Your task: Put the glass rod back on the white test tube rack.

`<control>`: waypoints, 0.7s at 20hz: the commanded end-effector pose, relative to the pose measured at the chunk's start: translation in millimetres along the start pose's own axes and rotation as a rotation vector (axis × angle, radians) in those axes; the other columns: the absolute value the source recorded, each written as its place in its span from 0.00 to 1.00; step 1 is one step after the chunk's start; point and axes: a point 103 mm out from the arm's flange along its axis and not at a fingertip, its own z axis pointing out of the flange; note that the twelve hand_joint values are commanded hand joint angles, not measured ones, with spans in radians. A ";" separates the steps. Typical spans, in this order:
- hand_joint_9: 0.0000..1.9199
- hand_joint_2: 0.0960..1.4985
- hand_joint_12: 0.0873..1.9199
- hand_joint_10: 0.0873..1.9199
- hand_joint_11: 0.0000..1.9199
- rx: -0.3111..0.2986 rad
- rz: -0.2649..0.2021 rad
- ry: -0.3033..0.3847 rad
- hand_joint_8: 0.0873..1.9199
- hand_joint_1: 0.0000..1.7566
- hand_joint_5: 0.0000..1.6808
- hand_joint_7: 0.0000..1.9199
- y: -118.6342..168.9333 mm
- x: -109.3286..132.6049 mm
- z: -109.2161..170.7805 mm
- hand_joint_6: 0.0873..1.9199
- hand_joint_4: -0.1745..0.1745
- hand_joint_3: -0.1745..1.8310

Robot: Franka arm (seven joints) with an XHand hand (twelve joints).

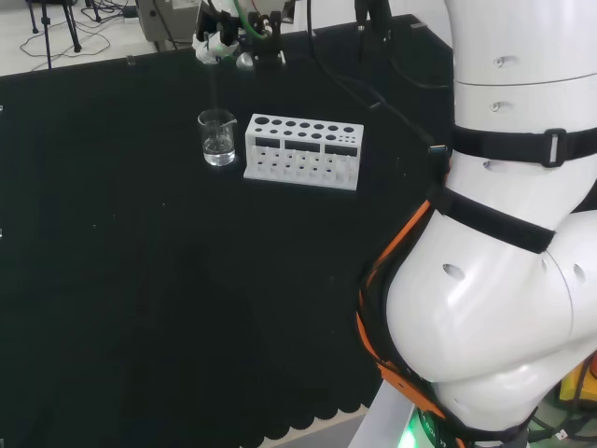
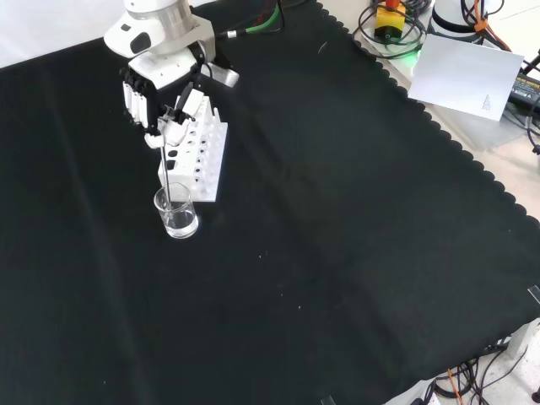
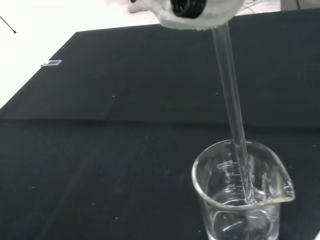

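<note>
standing at the left in the head view, the small clear beaker (image 1: 218,138) is holding a little clear liquid, with the glass rod (image 3: 234,117) reaching down into it, lower end well above the bottom. above it the hand (image 2: 160,93) is pinching the rod's top between curled fingers and thumb. just right of the beaker, close but apart, the white test tube rack (image 1: 302,150) is sitting with its round holes facing up. in the front view the hand is hanging over the rack's far end. the black cloth (image 2: 354,236) is lying bare to the right and near side, its scalloped edge well apart from the ware.
</note>
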 end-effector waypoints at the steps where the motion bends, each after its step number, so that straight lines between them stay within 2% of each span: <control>1: 0.91 0.68 0.37 0.29 0.66 -0.014 0.011 -0.006 0.54 0.74 0.76 0.59 -7.3 -6.8 -7.2 0.03 0.00 0.09; 6: 0.91 0.68 0.37 0.29 0.66 -0.039 0.034 0.012 0.54 0.74 0.76 0.59 -14.3 -11.0 -20.2 0.03 0.00 0.09; 14: 0.91 0.68 0.37 0.29 0.66 -0.117 0.064 0.028 0.54 0.74 0.76 0.59 -31.8 -16.1 -68.7 0.03 0.00 0.09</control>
